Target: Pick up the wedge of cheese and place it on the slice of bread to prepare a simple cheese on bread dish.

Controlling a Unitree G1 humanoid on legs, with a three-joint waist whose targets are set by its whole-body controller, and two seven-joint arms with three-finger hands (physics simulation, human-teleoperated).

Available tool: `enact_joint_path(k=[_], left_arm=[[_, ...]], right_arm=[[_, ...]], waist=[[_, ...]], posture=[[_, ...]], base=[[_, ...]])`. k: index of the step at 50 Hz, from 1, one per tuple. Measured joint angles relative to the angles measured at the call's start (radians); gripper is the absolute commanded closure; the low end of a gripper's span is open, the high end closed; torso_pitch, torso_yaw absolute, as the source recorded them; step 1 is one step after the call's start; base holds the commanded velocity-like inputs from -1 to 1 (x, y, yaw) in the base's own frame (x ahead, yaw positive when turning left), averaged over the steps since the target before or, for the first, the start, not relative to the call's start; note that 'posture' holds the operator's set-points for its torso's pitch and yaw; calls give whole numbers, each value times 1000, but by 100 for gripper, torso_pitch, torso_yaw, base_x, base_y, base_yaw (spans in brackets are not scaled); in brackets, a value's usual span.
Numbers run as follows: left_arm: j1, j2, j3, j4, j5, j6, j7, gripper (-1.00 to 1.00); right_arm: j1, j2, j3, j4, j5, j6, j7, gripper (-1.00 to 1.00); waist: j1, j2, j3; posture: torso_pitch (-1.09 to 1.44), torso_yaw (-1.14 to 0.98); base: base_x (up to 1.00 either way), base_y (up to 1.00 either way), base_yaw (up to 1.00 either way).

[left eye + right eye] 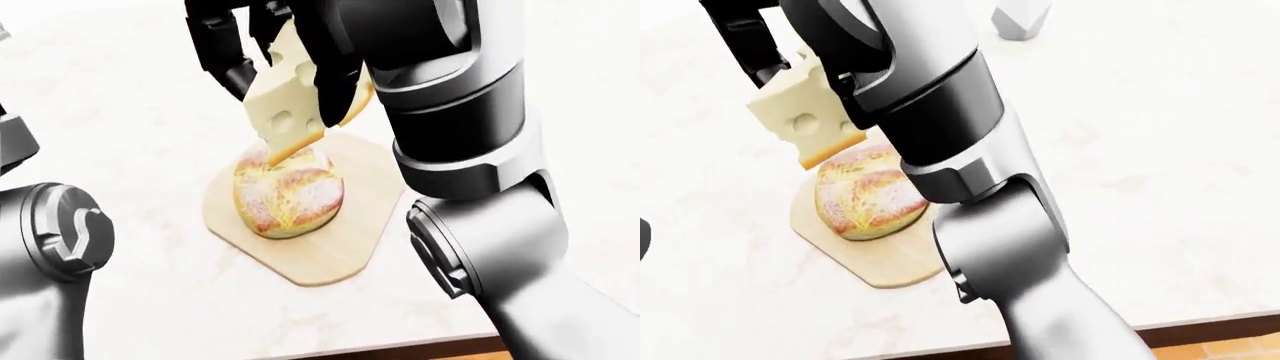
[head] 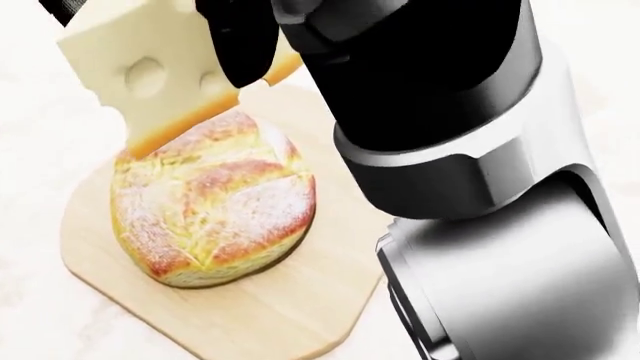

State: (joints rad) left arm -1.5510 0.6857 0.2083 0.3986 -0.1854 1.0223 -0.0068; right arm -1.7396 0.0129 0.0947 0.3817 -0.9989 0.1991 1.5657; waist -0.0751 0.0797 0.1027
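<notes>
My right hand (image 1: 275, 52) is shut on the pale yellow wedge of cheese (image 1: 285, 105), which has holes and an orange rind. The black fingers (image 1: 225, 49) close round its upper part. The wedge hangs tilted, its lower tip touching or just above the top of the round crusty bread (image 1: 288, 191). The bread lies on a light wooden cutting board (image 1: 340, 247). The head view shows the cheese (image 2: 150, 75) over the bread's (image 2: 215, 217) upper left edge. My left arm (image 1: 50, 240) shows at the left-eye view's left edge; its hand is out of view.
The board rests on a pale marble counter (image 1: 120, 127). The counter's near edge (image 1: 1200, 330) runs along the bottom of the right-eye view, with wooden floor below. A grey object (image 1: 1020, 19) stands at the top. My right forearm (image 1: 470, 150) covers the board's right side.
</notes>
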Motion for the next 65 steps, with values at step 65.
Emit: enact_joint_path(k=[65], left_arm=[[37, 66, 25, -6, -8, -8, -14, -100]], right_arm=[[90, -42, -28, 426, 175, -201, -645, 100]], waist=[[9, -5, -18]], posture=[[0, 0]], base=[[0, 0, 0]])
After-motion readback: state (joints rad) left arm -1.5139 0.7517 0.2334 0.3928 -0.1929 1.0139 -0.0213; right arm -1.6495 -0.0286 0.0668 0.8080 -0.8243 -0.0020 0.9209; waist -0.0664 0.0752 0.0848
